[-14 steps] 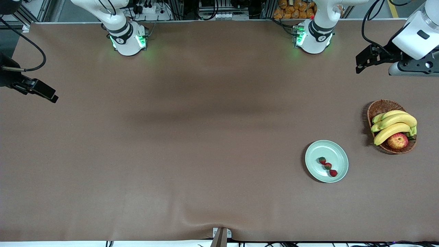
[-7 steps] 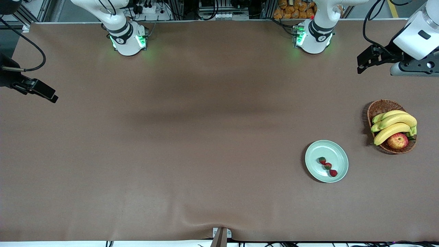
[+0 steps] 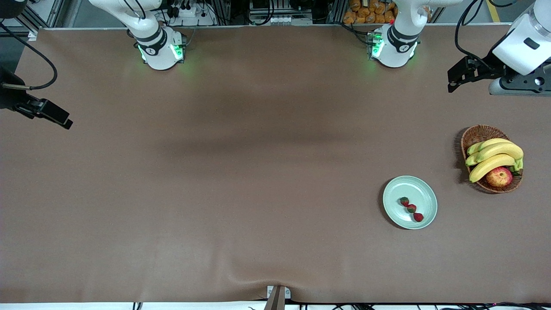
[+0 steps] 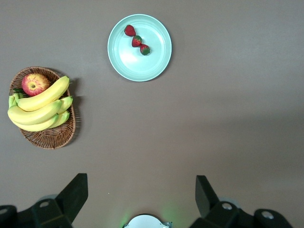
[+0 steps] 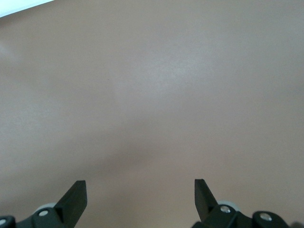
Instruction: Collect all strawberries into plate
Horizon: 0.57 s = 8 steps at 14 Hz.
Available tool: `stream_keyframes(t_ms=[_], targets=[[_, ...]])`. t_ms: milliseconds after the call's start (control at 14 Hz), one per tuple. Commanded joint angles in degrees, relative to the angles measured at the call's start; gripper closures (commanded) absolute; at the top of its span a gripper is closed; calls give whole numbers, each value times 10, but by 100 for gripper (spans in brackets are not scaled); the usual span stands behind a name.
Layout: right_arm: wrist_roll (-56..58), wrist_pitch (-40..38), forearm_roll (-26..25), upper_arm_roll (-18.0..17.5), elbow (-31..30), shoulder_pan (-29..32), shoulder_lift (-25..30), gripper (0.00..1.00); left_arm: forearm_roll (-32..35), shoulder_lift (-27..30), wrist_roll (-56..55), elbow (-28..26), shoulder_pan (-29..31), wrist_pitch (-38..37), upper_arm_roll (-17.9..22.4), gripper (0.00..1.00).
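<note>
Three strawberries [image 3: 411, 208] lie in a short row on the pale mint-green plate [image 3: 398, 189], toward the left arm's end of the table. The left wrist view shows the same strawberries [image 4: 137, 41] on the plate [image 4: 137, 66] from high up. My left gripper [image 3: 451, 82] hangs open over bare table at the left arm's end, well apart from the plate, and its own view shows the left gripper [image 4: 141, 179] with nothing in it. My right gripper [image 3: 64, 122] waits open over bare table at the right arm's end. Its own view shows the right gripper [image 5: 140, 183] above nothing but tablecloth.
A brown wicker basket [image 3: 478, 133] with bananas [image 3: 495, 157] and a red-yellow apple [image 3: 499, 176] stands beside the plate, closer to the left arm's end. The brown tablecloth has a small fold at its front edge [image 3: 258, 275].
The left arm's hand has stayed in place over the table. The strawberries, plate, basket and right arm have not moved.
</note>
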<state>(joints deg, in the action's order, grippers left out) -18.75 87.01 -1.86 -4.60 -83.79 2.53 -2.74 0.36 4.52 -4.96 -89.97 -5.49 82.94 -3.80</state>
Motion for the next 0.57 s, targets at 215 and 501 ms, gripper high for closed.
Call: stream_keyframes(t_ms=[215,501], targets=[[6,4,6,-4,-9,9,11,0,14,-2,0,9,-5,0,2,0],[6,3,6,-4,-9,10,11,0,14,-3,0,9,-5,5,2,0]])
